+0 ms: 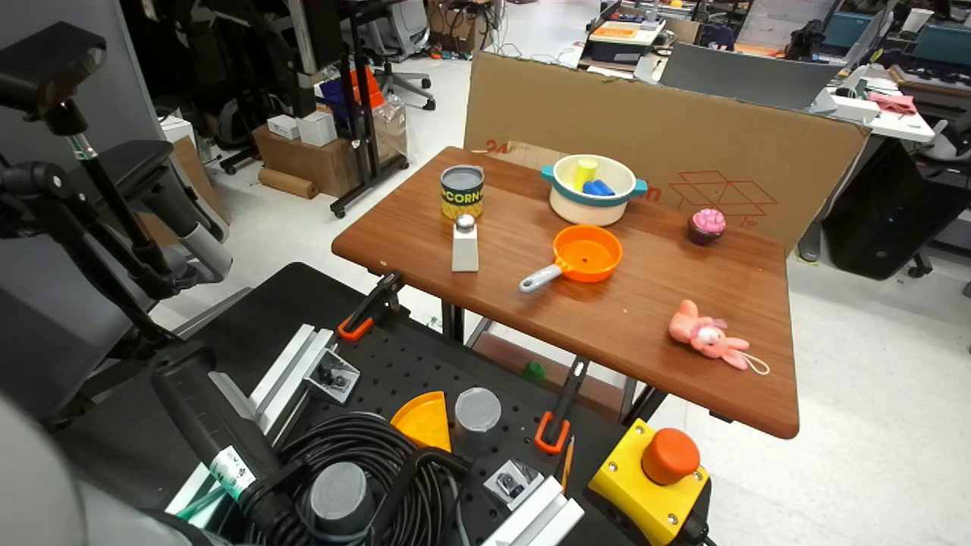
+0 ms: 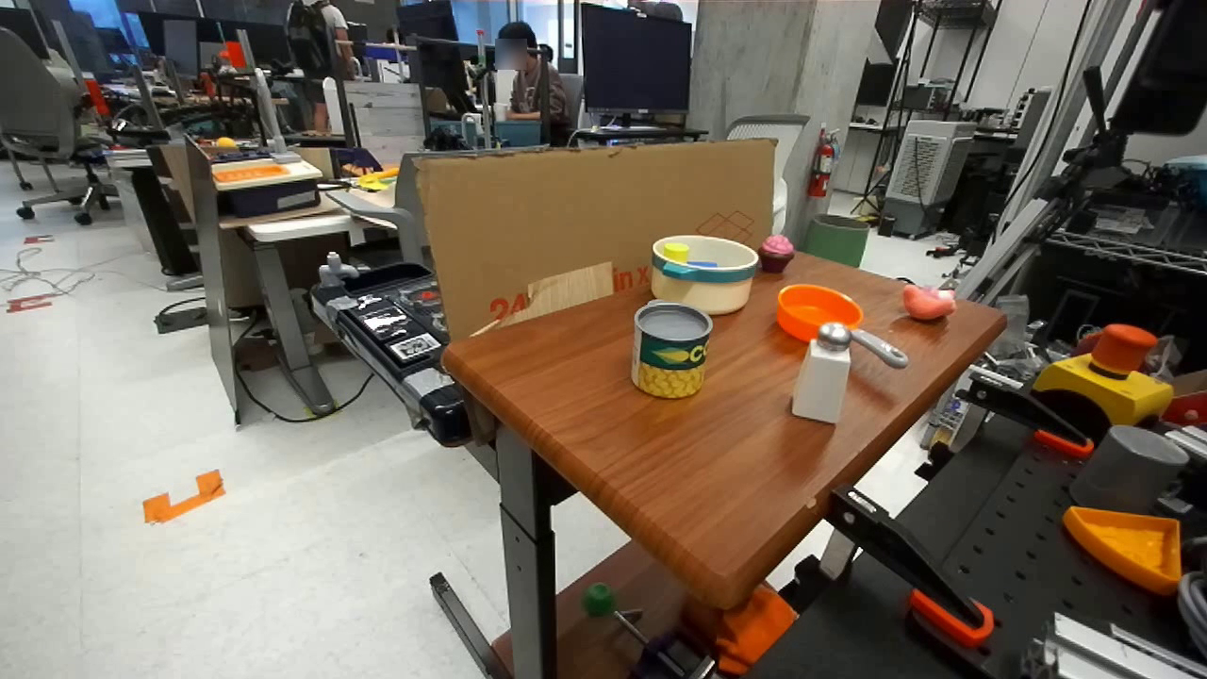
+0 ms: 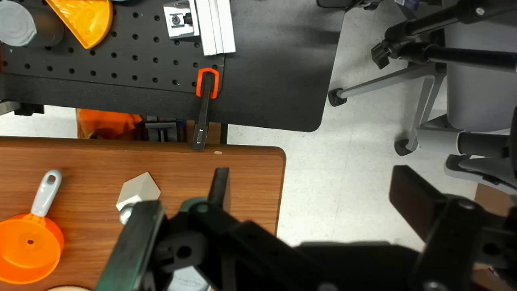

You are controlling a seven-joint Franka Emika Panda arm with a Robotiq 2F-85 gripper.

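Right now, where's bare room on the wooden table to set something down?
Two patches: between the orange pan and pink toy, and between the corn can, shaker and corner clamp. It's crowded around the pot, between pan and cardboard.

A lab: pegboard (image 3: 121,60), emergency-stop button (image 1: 671,455), monitor (image 2: 636,61)

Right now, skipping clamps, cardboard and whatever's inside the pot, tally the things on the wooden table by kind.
Cookware: 2 (cream pot, orange pan)
Corn can: 1
Silver-topped shaker: 1
Pink-topped cupcake: 1
Pink figure: 1
Total: 6
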